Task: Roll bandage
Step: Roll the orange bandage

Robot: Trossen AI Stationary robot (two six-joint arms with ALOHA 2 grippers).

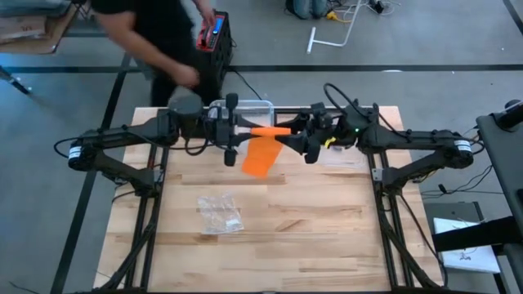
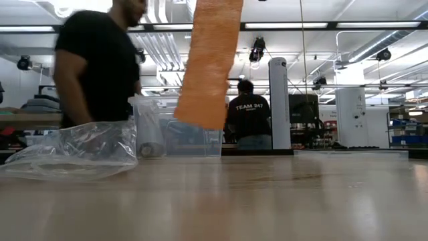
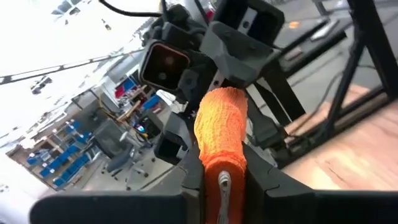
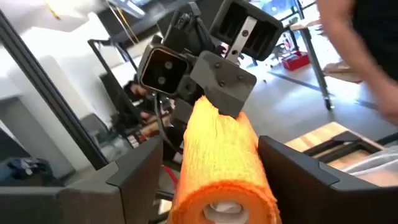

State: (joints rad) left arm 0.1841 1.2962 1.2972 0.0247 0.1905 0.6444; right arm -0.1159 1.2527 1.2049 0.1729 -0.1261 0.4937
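Note:
An orange bandage roll (image 1: 268, 131) hangs level above the far middle of the table, between my two grippers. Its loose tail (image 1: 260, 157) hangs slack from the roll, and its lower end (image 2: 208, 100) is clear of the table. My left gripper (image 1: 245, 129) is shut on the roll's left end. My right gripper (image 1: 296, 135) stands open, with one finger on either side of the roll's right end (image 4: 217, 199) and a gap showing on one side only. My left gripper pinches the roll's left end (image 3: 214, 171) between its two fingers (image 3: 186, 193). The fingers come level from the table's left side and lie along the roll. The roll sticks straight out from them, lifted clear, with its tail hanging slack below.
A crumpled clear plastic bag (image 1: 219, 214) lies near the table's middle left. A clear plastic container (image 1: 245, 109) stands at the far edge behind the grippers. A person (image 1: 163, 41) in black moves just beyond the far edge. The near half of the table (image 1: 310, 245) is bare wood.

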